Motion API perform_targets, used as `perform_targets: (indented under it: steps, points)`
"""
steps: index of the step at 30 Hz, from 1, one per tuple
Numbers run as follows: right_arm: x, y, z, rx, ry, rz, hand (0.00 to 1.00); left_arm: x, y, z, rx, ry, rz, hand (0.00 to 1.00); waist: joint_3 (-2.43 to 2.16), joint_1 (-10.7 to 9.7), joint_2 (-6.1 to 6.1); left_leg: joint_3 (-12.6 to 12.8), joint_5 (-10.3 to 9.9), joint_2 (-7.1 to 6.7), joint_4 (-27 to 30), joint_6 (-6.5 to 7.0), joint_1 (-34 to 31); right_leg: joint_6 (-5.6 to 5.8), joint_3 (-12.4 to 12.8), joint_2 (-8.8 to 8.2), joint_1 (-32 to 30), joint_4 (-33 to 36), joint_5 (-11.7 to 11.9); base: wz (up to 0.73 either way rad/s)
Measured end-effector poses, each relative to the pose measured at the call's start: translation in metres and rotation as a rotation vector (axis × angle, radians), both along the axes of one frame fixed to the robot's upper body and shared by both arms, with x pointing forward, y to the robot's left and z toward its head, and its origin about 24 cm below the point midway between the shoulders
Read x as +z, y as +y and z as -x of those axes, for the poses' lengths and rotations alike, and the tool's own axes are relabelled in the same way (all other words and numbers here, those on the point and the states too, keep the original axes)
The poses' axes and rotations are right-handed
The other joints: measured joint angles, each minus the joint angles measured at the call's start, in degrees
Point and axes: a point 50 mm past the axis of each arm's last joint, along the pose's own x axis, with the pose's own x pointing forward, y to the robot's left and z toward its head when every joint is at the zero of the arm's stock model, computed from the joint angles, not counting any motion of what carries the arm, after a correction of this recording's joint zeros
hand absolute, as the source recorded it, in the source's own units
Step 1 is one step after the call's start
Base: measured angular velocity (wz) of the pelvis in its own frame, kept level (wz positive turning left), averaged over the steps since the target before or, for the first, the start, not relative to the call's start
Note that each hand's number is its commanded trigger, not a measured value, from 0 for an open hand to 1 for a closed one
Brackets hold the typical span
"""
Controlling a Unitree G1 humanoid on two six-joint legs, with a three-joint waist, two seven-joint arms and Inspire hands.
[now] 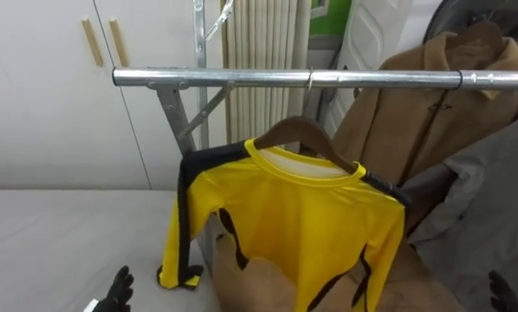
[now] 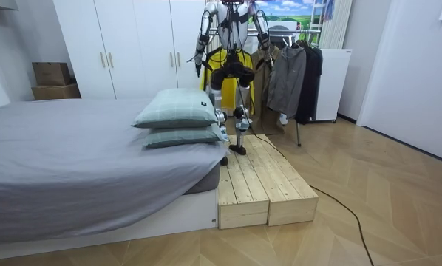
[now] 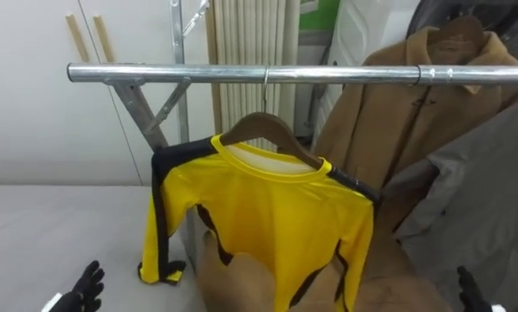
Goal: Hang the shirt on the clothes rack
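Shirt (image 1: 285, 217), yellow, on hanger (image 1: 281, 129), hooked over rail (image 1: 242, 77).

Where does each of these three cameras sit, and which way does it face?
Left eye view: on the robot's head, facing the yellow shirt on the rail; left hand and right hand at the bottom corners.
Right eye view: beside it, same scene, same hands.
Room view: beside the bed, behind the robot, seeing its body from the shoulders down.
Shared: the shirt.

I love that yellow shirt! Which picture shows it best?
Left eye view: the yellow shirt hangs close up on its hanger. The right eye view matches; the room view shows slivers behind the robot.
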Motion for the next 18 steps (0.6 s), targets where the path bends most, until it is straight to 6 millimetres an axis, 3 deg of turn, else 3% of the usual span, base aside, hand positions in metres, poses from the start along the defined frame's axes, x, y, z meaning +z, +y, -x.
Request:
perform_targets:
  steps: [4,7,12,18]
  points:
    - [-0.041,0.016,0.046,-0.053,0.189,-0.209,0.0,-0.013,0.001,0.023,0.044,0.079,0.014,0.0,0.18,1.23,0.23,-0.06,0.0,-0.06,-0.03,0.0,0.41,-0.03,0.61,0.13,0.62,0.29,0.01,-0.04]
    - [-0.06,0.03,0.071,-0.086,0.291,-0.326,0.0,-0.016,-0.002,0.024,0.051,0.088,0.028,0.0,0.28,1.46,0.44,0.06,-0.01,-0.13,-0.33,0.0,0.26,0.05,0.14,0.41,-0.17,0.13,-0.05,-0.02]
    - [-0.066,0.043,0.073,-0.067,0.283,-0.473,0.0,-0.017,-0.011,0.018,0.106,0.049,0.124,0.0,0.41,1.57,1.04,0.07,-0.01,-0.14,-1.1,0.01,0.53,0.19,0.78,0.79,-0.47,0.06,0.12,-0.05]
    - [-0.066,0.054,0.063,0.008,0.269,-0.527,0.0,-0.021,-0.024,0.008,0.098,0.041,0.198,0.0,0.55,1.55,1.75,0.14,-0.01,-0.13,-1.02,0.01,-0.56,0.21,-0.93,0.39,-1.65,0.69,0.1,0.12]
